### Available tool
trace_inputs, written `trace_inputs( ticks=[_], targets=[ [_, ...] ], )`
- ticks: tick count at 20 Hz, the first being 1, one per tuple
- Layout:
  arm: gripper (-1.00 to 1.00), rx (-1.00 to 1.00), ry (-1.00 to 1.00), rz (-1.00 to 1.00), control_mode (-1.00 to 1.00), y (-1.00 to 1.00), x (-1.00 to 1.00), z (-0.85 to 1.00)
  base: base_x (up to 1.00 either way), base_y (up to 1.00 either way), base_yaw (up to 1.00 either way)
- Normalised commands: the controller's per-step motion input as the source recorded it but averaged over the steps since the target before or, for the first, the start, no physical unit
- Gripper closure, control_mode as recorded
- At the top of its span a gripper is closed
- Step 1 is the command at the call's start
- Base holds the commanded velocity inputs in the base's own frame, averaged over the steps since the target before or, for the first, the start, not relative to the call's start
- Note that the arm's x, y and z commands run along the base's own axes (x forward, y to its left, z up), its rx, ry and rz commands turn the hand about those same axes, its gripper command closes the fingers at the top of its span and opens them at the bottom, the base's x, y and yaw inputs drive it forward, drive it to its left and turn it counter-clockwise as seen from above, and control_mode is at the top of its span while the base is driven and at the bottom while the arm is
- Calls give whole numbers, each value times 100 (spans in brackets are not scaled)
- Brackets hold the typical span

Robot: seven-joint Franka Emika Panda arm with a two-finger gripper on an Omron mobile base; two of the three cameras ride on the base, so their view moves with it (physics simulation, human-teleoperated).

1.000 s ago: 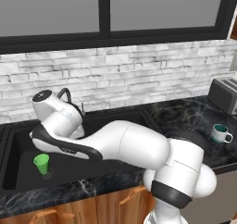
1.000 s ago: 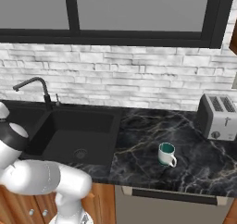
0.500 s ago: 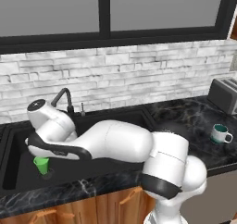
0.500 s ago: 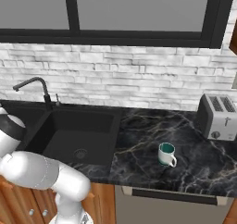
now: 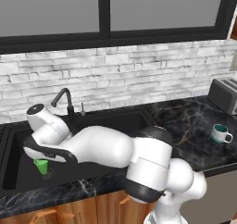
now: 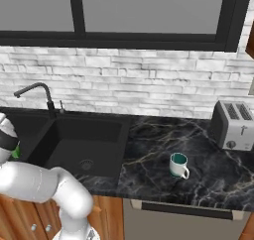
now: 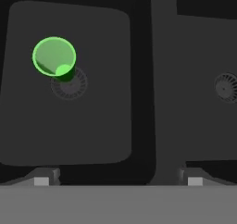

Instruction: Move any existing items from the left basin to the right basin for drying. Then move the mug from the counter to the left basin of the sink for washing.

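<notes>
Cup (image 7: 54,56) stands upright in left basin (image 7: 28,126), just beside its drain. Right basin (image 6: 89,135) sits right of divider. Faucet (image 6: 37,92) behind sink, at wall. Mug (image 6: 178,165) on surface (image 6: 198,150), right of sink, well apart from it. Toaster (image 6: 233,125) behind mug, farther right.

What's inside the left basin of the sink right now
One green cup stands upright in the left basin, beside and partly over its round drain. The cup hides part of the drain.
</notes>
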Motion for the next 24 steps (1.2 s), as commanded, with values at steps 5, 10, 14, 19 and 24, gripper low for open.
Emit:
trace_inputs(
  ticks=[5, 10, 14, 19, 24],
  targets=[
    [-100, 0, 0, 0, -100, 8, 26, -25, 0, 0, 0],
    [-100, 0, 0, 0, -100, 24, 19, -26, 0, 0, 0],
    [-100, 0, 0, 0, -100, 24, 2, -19, 0, 0, 0],
    [-100, 0, 0, 0, -100, 14, 9, -19, 0, 0, 0],
    [-100, 0, -1, 0, -100, 8, 23, -36, 0, 0, 0]
  ],
)
